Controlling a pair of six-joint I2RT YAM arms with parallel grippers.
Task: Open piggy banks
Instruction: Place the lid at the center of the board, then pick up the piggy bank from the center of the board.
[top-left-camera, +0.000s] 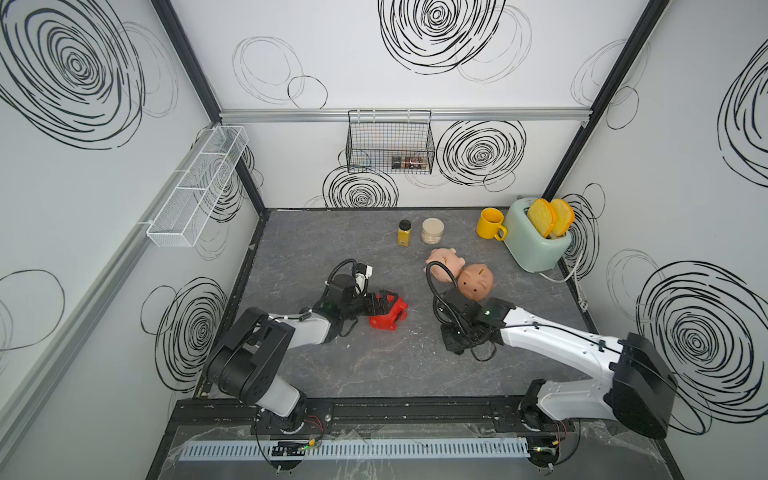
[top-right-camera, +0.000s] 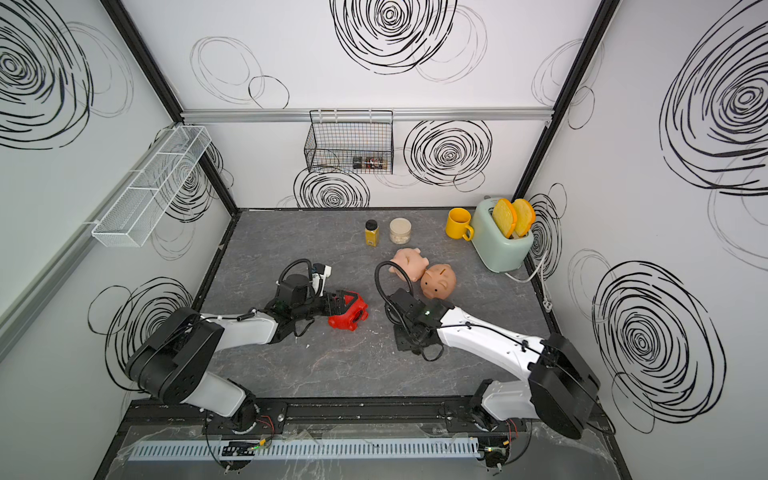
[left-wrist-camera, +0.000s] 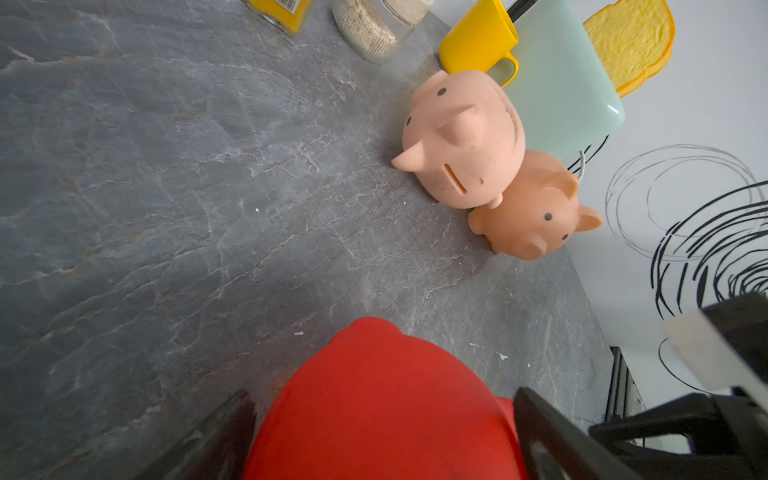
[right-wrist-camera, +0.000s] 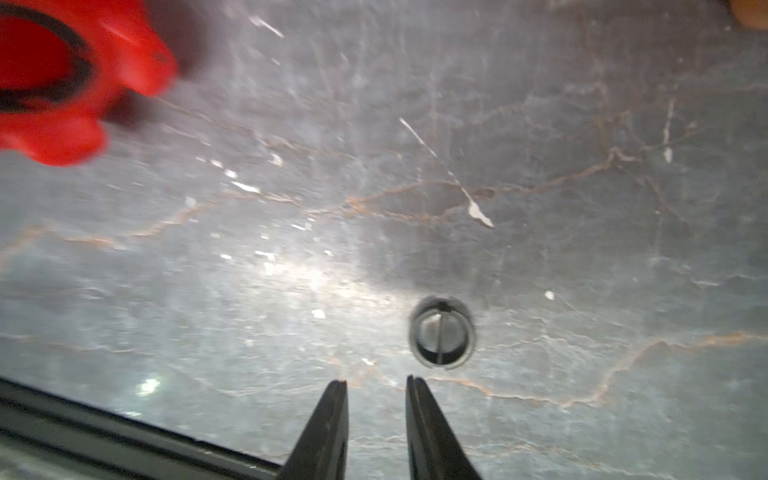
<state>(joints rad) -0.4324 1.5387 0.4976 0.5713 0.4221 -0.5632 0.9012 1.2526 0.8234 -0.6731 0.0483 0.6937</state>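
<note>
The red piggy bank (top-left-camera: 390, 318) (top-right-camera: 349, 316) lies on its side mid-table, and my left gripper (top-left-camera: 387, 306) (left-wrist-camera: 382, 392) is wide open over its body, a finger to each side. Its black-rimmed belly hole (right-wrist-camera: 41, 70) shows in the right wrist view. A small round plug (right-wrist-camera: 441, 331) lies loose on the table just beyond my right gripper (right-wrist-camera: 376, 380) (top-left-camera: 452, 340), whose jaws stand a little apart with nothing between them. The pale pink piggy bank (top-left-camera: 446, 259) (left-wrist-camera: 461, 137) and the peach-tan piggy bank (top-left-camera: 476, 282) (left-wrist-camera: 532, 212) touch each other behind the right arm.
A yellow mug (top-left-camera: 490, 224) and a mint toaster (top-left-camera: 536, 245) holding bread stand at the back right. A spice bottle (top-left-camera: 404, 232) and a squat jar (top-left-camera: 432, 230) stand at the back centre. A wire basket (top-left-camera: 390, 143) and a white mesh shelf (top-left-camera: 197, 187) hang on the walls.
</note>
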